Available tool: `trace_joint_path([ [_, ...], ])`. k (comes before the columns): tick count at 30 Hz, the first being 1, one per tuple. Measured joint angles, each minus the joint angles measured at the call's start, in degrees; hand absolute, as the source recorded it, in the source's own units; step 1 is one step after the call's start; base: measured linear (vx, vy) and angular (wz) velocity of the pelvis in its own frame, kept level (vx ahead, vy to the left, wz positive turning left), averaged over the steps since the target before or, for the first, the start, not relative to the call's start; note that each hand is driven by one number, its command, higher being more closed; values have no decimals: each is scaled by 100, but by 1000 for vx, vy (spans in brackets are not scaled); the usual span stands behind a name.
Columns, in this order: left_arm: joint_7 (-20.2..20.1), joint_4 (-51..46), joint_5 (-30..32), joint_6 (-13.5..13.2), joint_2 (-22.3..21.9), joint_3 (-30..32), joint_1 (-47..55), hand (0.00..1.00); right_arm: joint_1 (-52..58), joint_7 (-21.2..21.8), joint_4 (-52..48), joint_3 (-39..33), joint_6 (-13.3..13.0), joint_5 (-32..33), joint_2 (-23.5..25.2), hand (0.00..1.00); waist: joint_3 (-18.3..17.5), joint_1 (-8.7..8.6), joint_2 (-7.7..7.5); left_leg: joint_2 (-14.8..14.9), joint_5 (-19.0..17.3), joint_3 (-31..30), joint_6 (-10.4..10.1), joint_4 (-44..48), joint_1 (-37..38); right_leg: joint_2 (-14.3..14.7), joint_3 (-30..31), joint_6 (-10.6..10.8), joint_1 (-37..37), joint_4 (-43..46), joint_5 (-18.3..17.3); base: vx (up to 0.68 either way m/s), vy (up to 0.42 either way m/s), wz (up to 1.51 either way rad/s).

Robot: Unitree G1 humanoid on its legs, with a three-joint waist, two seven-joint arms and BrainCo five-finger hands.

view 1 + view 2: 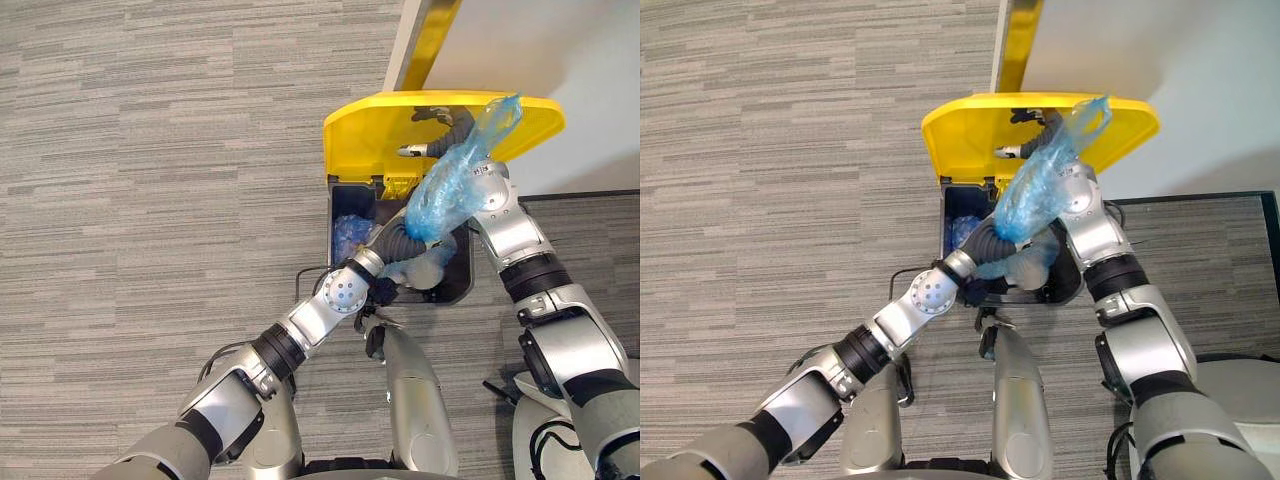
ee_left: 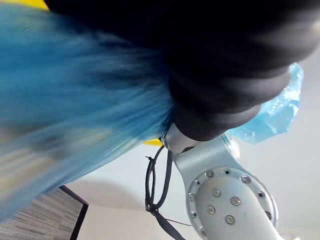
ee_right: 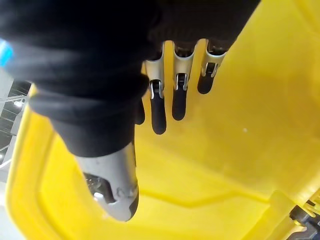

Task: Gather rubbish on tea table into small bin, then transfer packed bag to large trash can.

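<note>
The large trash can (image 1: 345, 200) has a dark body, and its yellow lid (image 1: 370, 125) stands open. My right hand (image 1: 436, 122) is open, its straight fingers (image 3: 177, 95) lying against the lid's yellow underside and holding it up. A crumpled blue plastic bag (image 1: 452, 185) hangs over the can's opening. My left hand (image 1: 400, 240) reaches in from the lower left to the bag's lower end, where the bag covers it. In the left wrist view the blue bag (image 2: 65, 90) lies right against the hand's dark cover.
More blue plastic (image 1: 352, 236) lies inside the can at its left side. The can stands against a white wall (image 1: 560, 50) beside a yellow-edged post (image 1: 428, 40). Grey striped carpet (image 1: 150, 200) stretches to the left and front.
</note>
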Motion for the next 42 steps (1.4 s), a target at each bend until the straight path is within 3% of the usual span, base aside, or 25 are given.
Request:
trace_joint_path([
  [6,21,695,331,135,-133,374,-13,100,-9,-89,0,-1,-1,-1,79,0,15,0,-28,16,-14,-26,26,0,-35,8,-16,1,-24,-2,-1,0,0,0],
  [10,35,1708,614,251,-310,591,-369,100,-524,-195,305,-2,3,-2,345,0,25,-40,-49,46,-13,-39,26,64,-295,33,-24,67,-231,-50,54,-4,-3,-2],
  [12,128,1979,690,323,-329,665,-481,100,-650,-193,278,-1,6,3,408,0,67,-49,-124,115,1,-29,-4,143,-408,111,-27,-8,-310,-94,104,4,-19,-9],
  [15,151,2024,720,323,-345,847,-549,100,-649,-190,-32,36,7,201,414,0,128,-82,-229,189,-29,22,-45,259,-549,160,-17,-59,-416,-120,143,0,-5,-8],
  [21,153,2377,948,419,-351,1234,-729,100,-649,-192,-1024,280,7,447,359,0,197,-149,-290,292,-170,110,-27,611,-1014,220,39,-116,-794,-116,245,-24,24,-11],
  [33,259,2416,1264,575,-326,1757,-1005,100,-655,-205,-2262,612,-40,512,63,0,227,-149,-268,394,-284,124,4,1008,-1759,202,71,-162,-1454,57,310,-10,2,-2],
  [34,260,2416,1273,586,-311,1855,-1029,0,-672,-204,-2391,634,-69,514,3,0,227,-150,-268,402,-295,124,7,1056,-1859,204,76,-158,-1552,81,308,-14,-6,-5],
  [42,268,2416,1372,691,-304,1948,-1164,0,-759,-198,-2467,732,-188,513,-33,0,229,-155,-263,450,-316,121,2,1197,-2032,205,79,-181,-1701,163,322,-2,2,-1],
])
